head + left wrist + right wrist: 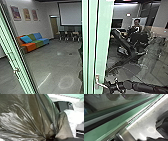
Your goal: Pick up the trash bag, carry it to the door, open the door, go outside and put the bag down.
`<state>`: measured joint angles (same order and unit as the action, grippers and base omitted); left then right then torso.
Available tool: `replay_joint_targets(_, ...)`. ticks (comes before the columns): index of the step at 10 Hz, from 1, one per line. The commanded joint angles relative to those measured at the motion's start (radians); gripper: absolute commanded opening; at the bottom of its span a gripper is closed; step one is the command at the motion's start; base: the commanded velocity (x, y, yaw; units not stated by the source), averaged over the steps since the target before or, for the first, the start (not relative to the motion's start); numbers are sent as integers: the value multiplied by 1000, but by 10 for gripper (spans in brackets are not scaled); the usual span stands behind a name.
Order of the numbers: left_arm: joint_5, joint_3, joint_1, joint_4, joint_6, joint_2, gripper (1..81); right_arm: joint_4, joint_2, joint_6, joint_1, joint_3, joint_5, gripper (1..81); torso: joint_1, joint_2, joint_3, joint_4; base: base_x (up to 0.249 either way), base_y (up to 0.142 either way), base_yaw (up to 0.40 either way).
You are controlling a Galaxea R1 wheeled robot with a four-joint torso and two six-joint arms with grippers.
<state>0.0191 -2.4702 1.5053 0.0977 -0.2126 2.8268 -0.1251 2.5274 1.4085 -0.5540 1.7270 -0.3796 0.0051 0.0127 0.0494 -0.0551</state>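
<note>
1. Most signs point to the door-opening step: the right gripper [113, 87] is right by the lever handle [97, 83] on the green-edged door [103, 37]. Can't tell if it's actually gripping that lever or just beside it.
2. Trash bag [28, 116] is up at the left wrist, creases all running into a bunched neck. Left gripper [50, 138] looks clamped on that neck to me.
3. Next move, imo: work the door wider with the right arm, slow and steady, left arm quiet so the bag doesn't swing.
4. Edges to watch: the door's upright edge on the right, the door frame [15, 58] on the left. A bulky bag could snag on either.
5. Room-wise, the gap between those 2 looks open, with bare floor [58, 60] past it. The couch [35, 42] is well back, so I'd aim for the middle.
</note>
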Motion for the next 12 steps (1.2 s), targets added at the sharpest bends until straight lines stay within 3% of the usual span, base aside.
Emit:
replay_joint_targets(1,-59,-4,-46,2,-8,-7,10,36,32,29,1,8,-62,811,0,0,0,0,0,0,0)
replay_joint_targets(8,-67,-6,-46,4,-7,-15,10,173,9,27,-156,-15,109,811,0,0,0,0,0,0,0)
replay_joint_targets(12,-65,-7,-46,4,-7,-21,10,226,10,26,-154,-31,120,811,0,0,0,0,0,0,0)
